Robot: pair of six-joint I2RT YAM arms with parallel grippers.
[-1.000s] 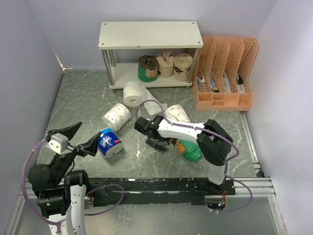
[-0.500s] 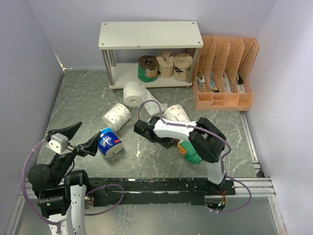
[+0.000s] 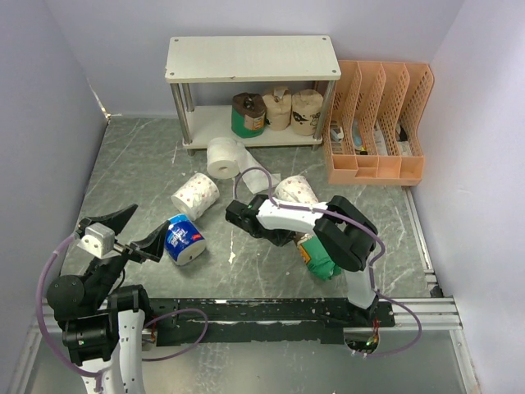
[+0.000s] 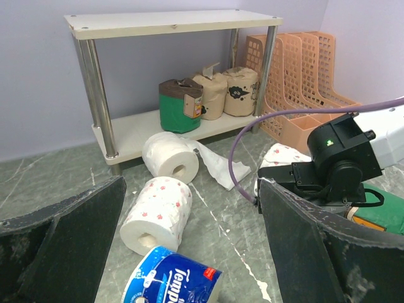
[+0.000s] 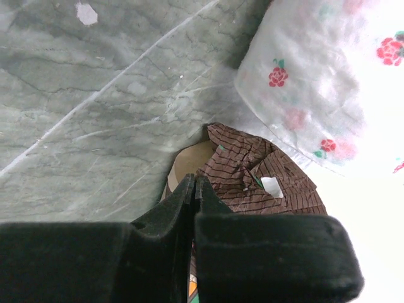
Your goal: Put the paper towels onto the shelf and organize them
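The shelf stands at the back; its lower board holds a green-wrapped roll and two tan rolls. On the table lie a plain white roll with a loose sheet, two rose-patterned rolls, a blue-wrapped roll and a green-wrapped roll. My right gripper is shut, its tips against the brown-striped end of that green roll; no pinched wrapper fold shows. My left gripper is open beside the blue roll, holding nothing.
An orange perforated file organizer stands right of the shelf against the right wall. Purple walls close in the left, back and right sides. A black rail runs along the near edge between the arm bases.
My right gripper has gone from open to shut and shifted right onto the end of the green roll on the table, which tilted slightly. The left arm has not moved.
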